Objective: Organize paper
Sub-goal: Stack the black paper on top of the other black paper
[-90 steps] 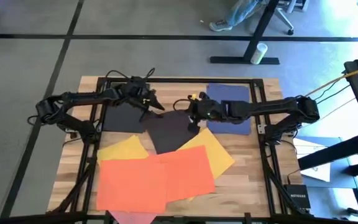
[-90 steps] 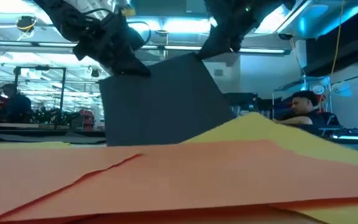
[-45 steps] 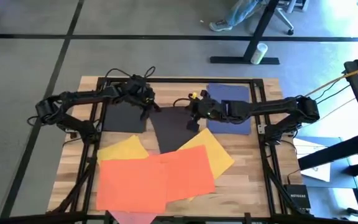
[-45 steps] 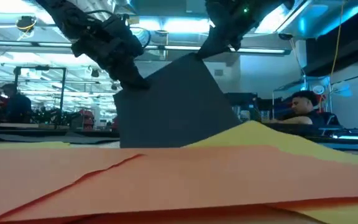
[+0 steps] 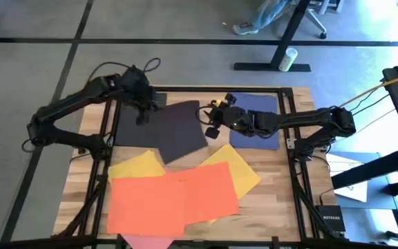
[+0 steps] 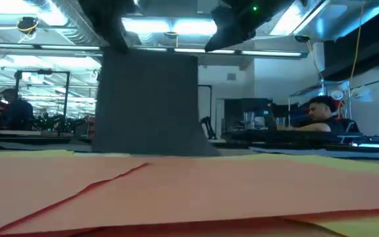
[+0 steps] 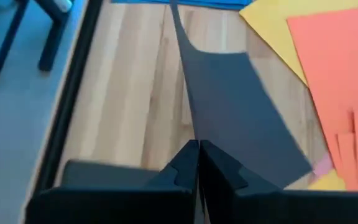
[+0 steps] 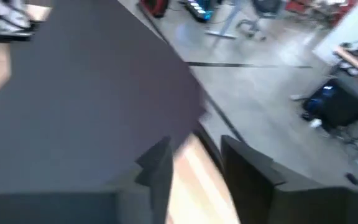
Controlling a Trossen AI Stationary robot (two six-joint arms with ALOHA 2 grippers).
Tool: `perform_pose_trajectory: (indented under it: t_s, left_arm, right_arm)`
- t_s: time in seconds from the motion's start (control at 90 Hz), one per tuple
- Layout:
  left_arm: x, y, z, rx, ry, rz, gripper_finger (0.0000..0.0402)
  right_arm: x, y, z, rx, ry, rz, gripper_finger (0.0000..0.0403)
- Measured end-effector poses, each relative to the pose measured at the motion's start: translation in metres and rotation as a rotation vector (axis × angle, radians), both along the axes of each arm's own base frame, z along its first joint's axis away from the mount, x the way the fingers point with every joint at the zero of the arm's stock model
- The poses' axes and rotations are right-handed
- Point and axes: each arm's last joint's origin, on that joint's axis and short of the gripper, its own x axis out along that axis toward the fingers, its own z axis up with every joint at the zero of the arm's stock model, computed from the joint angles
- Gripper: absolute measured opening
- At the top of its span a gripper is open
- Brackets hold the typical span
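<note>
Right, my left gripper [image 7: 197, 163] is clamped on the black sheet [image 5: 179, 129] – right gripper [image 5: 211, 128] released, just beside it

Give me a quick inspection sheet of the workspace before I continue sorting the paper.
Surface: wooden table, mostly under paper.
Job's things: lifted black sheet; second black sheet lying flat; navy sheet; yellow sheets; orange sheets; pink sliver at the near edge.
Clutter: nothing seen.
Grippers: left gripper shut on the lifted black sheet's edge; right gripper open beside that sheet.
Cables: loops above the left arm.
Surroundings: cup on the floor; seated person.
</note>
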Motion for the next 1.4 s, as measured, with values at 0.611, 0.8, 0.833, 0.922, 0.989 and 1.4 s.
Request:
perform_pose_trajectory:
  t_s: [0.611,0.8,0.833,0.922,0.989,1.4]
  left_arm:
    - [-0.023,0.052,-0.038,0.17,0.36,0.509,0.0]
    - [-0.02,0.074,-0.081,0.145,0.395,0.573,0.0]
    - [-0.019,0.077,-0.088,0.159,0.392,0.587,0.0]
    - [-0.02,0.085,-0.106,0.191,0.405,0.608,0.0]
    - [-0.023,0.09,-0.116,0.188,0.415,0.623,0.0]
    - [-0.045,0.108,-0.135,0.172,0.42,0.711,0.0002]
  right_arm:
    - [-0.001,0.0,0.0,0.007,-0.01,-0.037,0.0188]
    - [-0.002,0.001,-0.004,0.049,0.011,-0.015,0.0188]
    - [-0.003,0.001,-0.005,0.053,0.018,-0.017,0.0188]
    - [-0.004,0.001,-0.007,0.07,0.039,-0.027,0.0188]
    - [-0.006,0.001,-0.009,0.082,0.056,-0.034,0.0188]
    - [-0.008,0.001,-0.013,0.125,0.075,-0.036,0.0188]
